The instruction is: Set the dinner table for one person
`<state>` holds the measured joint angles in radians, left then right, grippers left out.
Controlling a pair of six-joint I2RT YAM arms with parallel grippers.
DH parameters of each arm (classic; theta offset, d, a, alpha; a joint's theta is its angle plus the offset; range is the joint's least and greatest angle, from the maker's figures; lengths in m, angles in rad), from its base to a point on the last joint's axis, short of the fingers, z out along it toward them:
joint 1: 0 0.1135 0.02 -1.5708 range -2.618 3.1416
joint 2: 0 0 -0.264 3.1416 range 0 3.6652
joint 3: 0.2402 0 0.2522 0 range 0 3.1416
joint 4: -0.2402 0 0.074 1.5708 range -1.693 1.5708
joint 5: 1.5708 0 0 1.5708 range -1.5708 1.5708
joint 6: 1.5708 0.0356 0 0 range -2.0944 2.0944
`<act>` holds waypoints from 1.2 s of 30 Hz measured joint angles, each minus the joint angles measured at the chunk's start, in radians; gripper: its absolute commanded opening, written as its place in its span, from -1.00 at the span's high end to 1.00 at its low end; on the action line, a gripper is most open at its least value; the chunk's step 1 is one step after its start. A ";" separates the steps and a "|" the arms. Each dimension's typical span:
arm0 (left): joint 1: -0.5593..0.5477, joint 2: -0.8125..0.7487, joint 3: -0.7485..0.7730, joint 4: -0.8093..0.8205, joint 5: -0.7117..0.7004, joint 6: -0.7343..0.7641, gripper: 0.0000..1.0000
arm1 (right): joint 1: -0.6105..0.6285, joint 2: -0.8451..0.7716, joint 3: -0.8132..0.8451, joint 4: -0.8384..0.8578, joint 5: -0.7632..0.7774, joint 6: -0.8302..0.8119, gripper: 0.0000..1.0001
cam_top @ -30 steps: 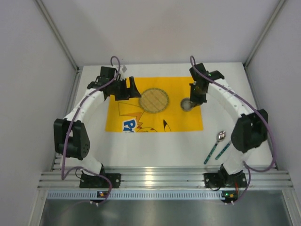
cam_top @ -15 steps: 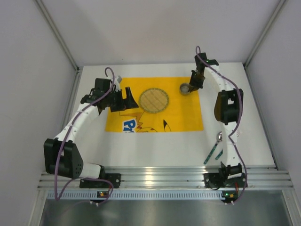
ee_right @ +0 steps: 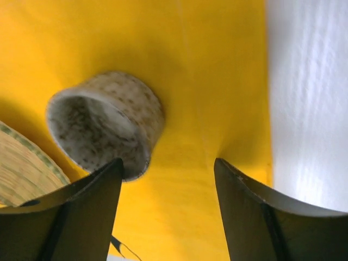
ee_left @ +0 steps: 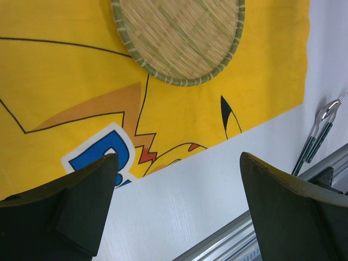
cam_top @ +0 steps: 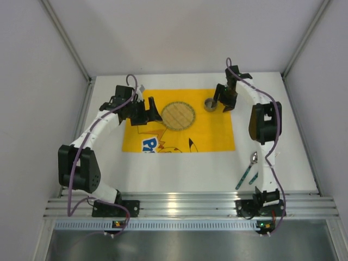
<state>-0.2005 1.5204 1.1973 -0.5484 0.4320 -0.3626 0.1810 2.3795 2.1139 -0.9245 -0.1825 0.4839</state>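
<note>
The matte-white rectangular worktop [cam_top: 179,168] is rigid and fixed, spanning the whole cell floor. It is a thing to lay items on, not to grasp. At its centre lies a soft yellow cartoon-printed cloth mat [cam_top: 212,136], likely to wrinkle. On the mat sits a light, stiff round woven bamboo plate [cam_top: 178,115]. At the plate's 2 o'clock stands a small speckled, probably ceramic cup [ee_right: 103,128], best pinched across its rim. Green-handled metal cutlery [cam_top: 250,171] lies at the mat's 4 o'clock. The left hand [ee_left: 178,157] and right hand [ee_right: 167,161] are spread, gripping nothing.
</note>
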 measured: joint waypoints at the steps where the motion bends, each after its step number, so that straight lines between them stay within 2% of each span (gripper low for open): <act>1: -0.005 0.016 0.019 0.000 0.000 0.003 -0.97 | -0.004 -0.033 -0.053 0.008 0.017 -0.003 -0.49; 2: -0.012 0.029 0.036 0.000 0.000 0.005 -0.97 | -0.008 -0.076 -0.113 0.017 0.036 -0.005 -0.96; 4: -0.034 0.043 0.060 0.000 -0.002 0.010 -0.96 | -0.018 -0.185 -0.242 0.021 0.110 -0.004 -1.00; 9: -0.071 0.038 0.051 0.003 0.026 0.006 -0.96 | -0.038 -0.605 -0.589 0.006 0.277 0.036 -0.99; 13: -0.071 -0.003 0.004 0.004 0.065 -0.009 -0.96 | -0.047 -0.908 -0.822 0.010 0.283 0.127 -0.99; 15: -0.070 -0.035 -0.025 0.010 0.076 -0.010 -0.96 | -0.047 -0.982 -0.946 0.007 0.259 0.167 -0.99; 19: -0.070 -0.080 -0.065 0.011 0.082 -0.009 -0.96 | -0.047 -0.976 -1.151 -0.007 0.229 0.209 -0.92; 21: -0.070 -0.094 -0.084 0.019 0.088 -0.009 -0.96 | -0.047 -0.970 -1.202 -0.019 0.226 0.221 -0.86; 25: -0.070 -0.113 -0.111 0.011 0.095 -0.005 -0.96 | -0.047 -0.971 -1.232 -0.024 0.227 0.246 -0.74; 28: -0.070 -0.130 -0.115 0.001 0.093 0.002 -0.96 | -0.047 -0.973 -1.251 -0.018 0.226 0.262 -0.57; 33: -0.070 -0.209 -0.146 -0.009 0.084 0.011 -0.96 | -0.047 -0.987 -1.311 -0.005 0.226 0.288 -0.51; 36: -0.070 -0.234 -0.150 -0.018 0.084 0.017 -0.96 | -0.047 -1.001 -1.342 0.003 0.226 0.304 -0.40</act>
<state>-0.2707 1.2865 1.0470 -0.5667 0.5159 -0.3454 0.1345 1.3781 0.7715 -0.9215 0.0433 0.7883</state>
